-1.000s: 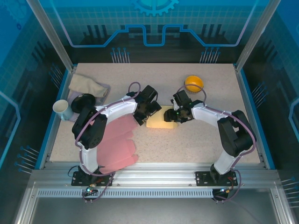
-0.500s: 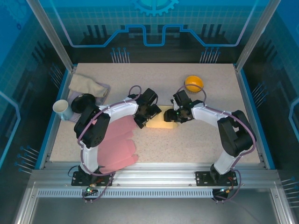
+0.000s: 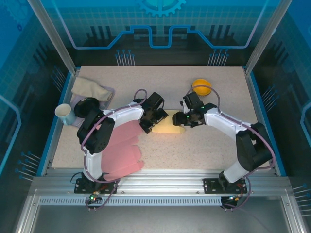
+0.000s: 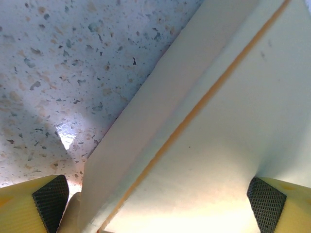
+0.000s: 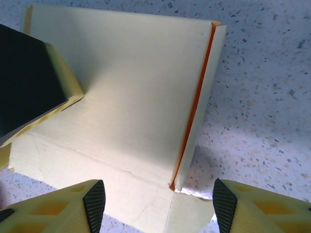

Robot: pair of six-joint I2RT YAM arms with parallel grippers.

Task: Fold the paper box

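pale paper box [image 3: 169, 129] on speckled table [image 3: 204, 151]

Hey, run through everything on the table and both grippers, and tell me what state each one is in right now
Box: partly folded, one flap raised.
Left gripper: open, straddling a box flap.
Right gripper: open, jaws either side of the box's flap edge.
Cup: upright.
Pink paper: lying flat.
Beige cloth: crumpled.
Orange bowl: too small to tell.
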